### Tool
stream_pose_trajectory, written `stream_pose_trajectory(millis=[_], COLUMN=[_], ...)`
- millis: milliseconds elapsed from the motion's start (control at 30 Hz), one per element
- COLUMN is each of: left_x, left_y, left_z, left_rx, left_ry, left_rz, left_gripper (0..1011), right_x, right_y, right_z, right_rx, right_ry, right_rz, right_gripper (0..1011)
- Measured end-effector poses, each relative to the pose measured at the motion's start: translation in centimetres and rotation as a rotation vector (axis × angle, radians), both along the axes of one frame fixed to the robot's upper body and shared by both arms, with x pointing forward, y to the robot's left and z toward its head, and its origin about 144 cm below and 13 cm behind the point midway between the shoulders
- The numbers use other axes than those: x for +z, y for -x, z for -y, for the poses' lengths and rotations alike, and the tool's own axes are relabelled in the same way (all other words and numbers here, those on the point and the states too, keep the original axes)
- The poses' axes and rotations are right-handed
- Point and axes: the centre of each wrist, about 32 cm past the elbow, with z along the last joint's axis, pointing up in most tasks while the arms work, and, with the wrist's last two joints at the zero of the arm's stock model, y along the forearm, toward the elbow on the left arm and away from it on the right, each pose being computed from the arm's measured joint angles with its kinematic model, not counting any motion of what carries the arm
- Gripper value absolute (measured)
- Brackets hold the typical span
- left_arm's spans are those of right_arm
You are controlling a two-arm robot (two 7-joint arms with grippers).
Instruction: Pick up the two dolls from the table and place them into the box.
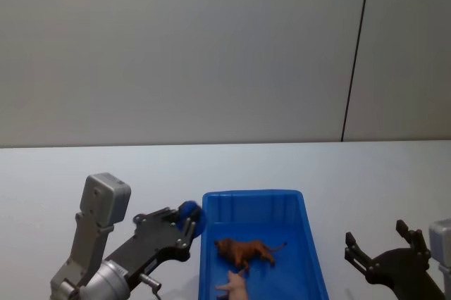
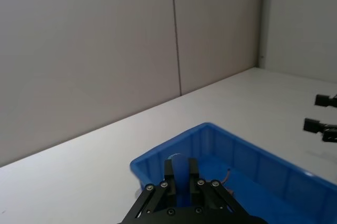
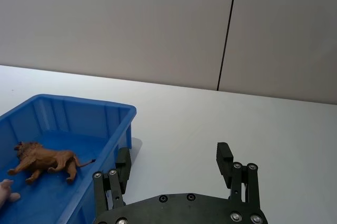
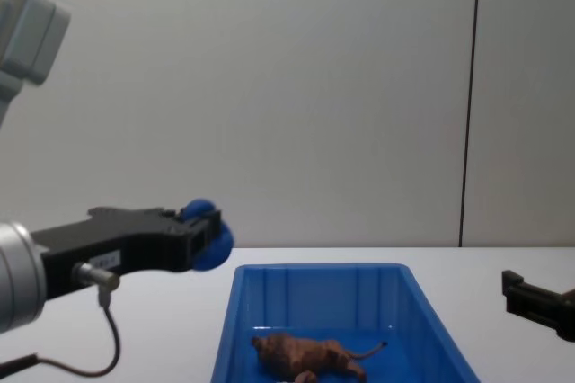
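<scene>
In the head view, the left gripper (image 1: 189,224) is seen clenched on the blue-headed doll (image 1: 190,216), held just outside the box's (image 1: 310,244) far left corner, above the table (image 1: 63,173). The lion doll (image 1: 245,250) is seen lying inside the box, with a small pink object (image 1: 234,286) near it. The right gripper (image 1: 384,242) is seen with its fingers spread, off the box's right side. In the left wrist view, the doll (image 2: 178,174) is gripped between the fingers (image 2: 169,174) beside the box rim (image 2: 158,153). In the right wrist view, the lion (image 3: 45,160) is shown on the box floor. In the chest view, the blue head (image 4: 208,232) is held above the table, higher than the box rim (image 4: 319,268).
</scene>
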Motion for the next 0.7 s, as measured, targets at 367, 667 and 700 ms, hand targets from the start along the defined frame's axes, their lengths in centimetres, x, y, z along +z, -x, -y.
stream_pose_trajectory(millis=[367, 667, 700], left_x=[0.4, 0.4, 0.5], left_y=[-1.3, -2.3, -2.3], left_z=[0.9, 1.9, 1.9], left_rx=[-0.152, -0.256, -0.262], left_ry=[0.065, 0.105, 0.107], left_rz=[0.039, 0.057, 0.059], left_gripper=[307, 639, 679], right_x=[0.0, 0.0, 0.0], right_y=[0.0, 0.0, 0.0], right_z=[0.0, 0.0, 0.0], right_rx=[0.000, 0.000, 0.000], right_ry=[0.000, 0.000, 0.000], right_rz=[0.000, 0.000, 0.000], right_gripper=[1001, 1001, 1001])
